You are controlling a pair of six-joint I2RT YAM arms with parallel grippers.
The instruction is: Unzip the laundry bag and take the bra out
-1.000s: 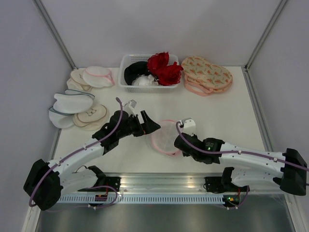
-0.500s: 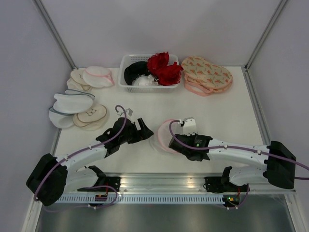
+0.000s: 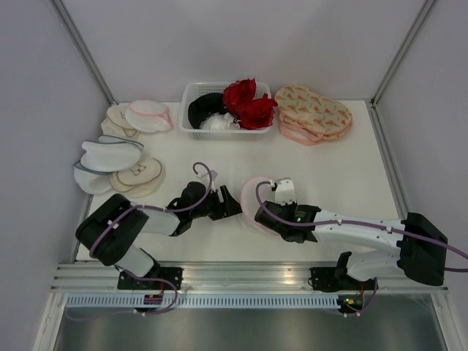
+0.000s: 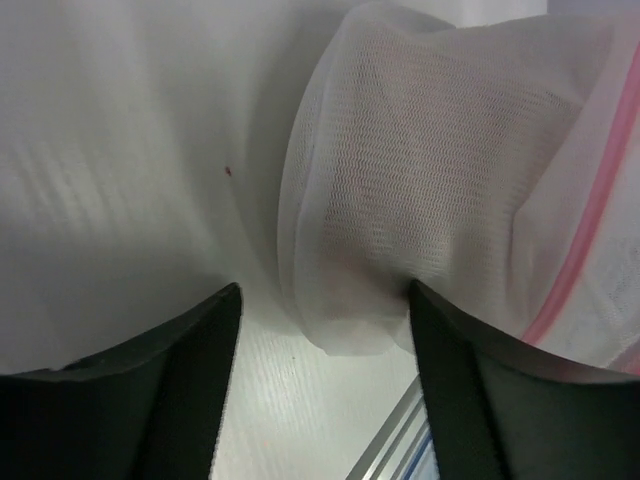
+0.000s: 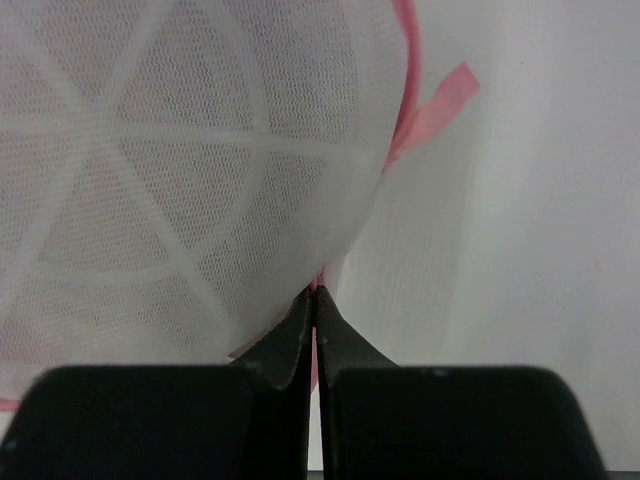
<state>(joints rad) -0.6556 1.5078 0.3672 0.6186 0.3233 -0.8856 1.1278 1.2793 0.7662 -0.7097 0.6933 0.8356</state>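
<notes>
The laundry bag point(image 3: 254, 199), white mesh with pink zipper trim, stands tilted on the table's near middle. My right gripper point(image 3: 263, 218) is shut on its pink edge; in the right wrist view the fingertips point(image 5: 315, 295) pinch the trim under the mesh dome point(image 5: 180, 170), and a pink tab point(image 5: 437, 108) sticks out beside it. My left gripper point(image 3: 232, 207) sits low at the bag's left side, open. In the left wrist view a lobe of mesh point(image 4: 440, 170) hangs just ahead of the gap point(image 4: 325, 295), touching the right finger's tip. The bra is hidden.
A white basket point(image 3: 191, 91) of black, red and white garments stands at the back. Floral pouches point(image 3: 314, 110) lie to its right, pink-trimmed pouches point(image 3: 146, 115) to its left. White and beige pouches point(image 3: 110, 155) are stacked at the left edge. A metal rail point(image 3: 248, 270) runs along the front.
My left arm dropped low and slid right up to the bag, its jaws narrowing a little. My right gripper stayed shut and held the bag about where it was.
</notes>
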